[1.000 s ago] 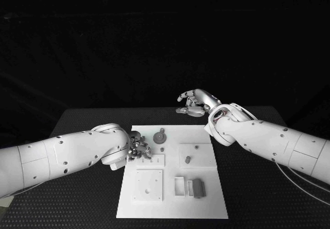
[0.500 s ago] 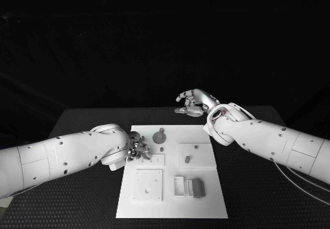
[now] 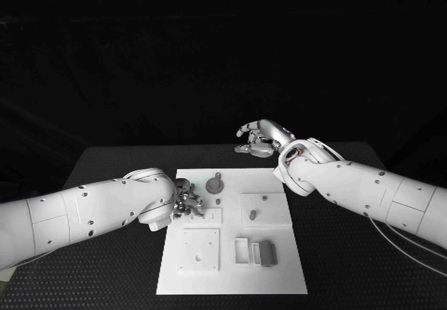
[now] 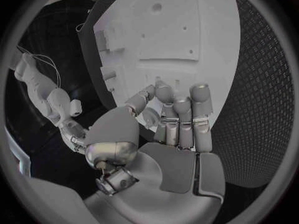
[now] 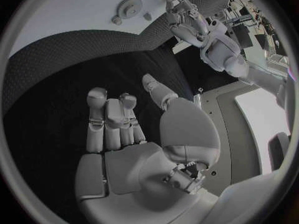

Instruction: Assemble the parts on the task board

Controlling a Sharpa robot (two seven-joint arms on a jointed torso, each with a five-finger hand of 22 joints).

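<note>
The white task board (image 3: 289,271) lies mid-table. On its far part sit a round grey disc (image 3: 216,187) and a small peg (image 3: 219,175). A grey block (image 3: 268,253) stands near the front. My left hand (image 3: 189,201) is down at the board's left edge beside a small white plate (image 3: 210,217). Its fingers (image 4: 181,114) are bunched with the thumb drawn in, and I cannot tell whether they pinch anything. My right hand (image 3: 263,139) hovers past the board's far edge with its fingers (image 5: 112,119) curled in and nothing in them. The disc (image 5: 131,7) also shows beyond it.
A square white plate (image 3: 202,250) with a hole lies front left on the board. Another plate (image 3: 267,210) with small grey pieces lies on the right. Black matting (image 3: 354,258) surrounds the board on all sides.
My right hand has stayed about where it was, past the board's far edge. The left hand stays at the board's left edge.
</note>
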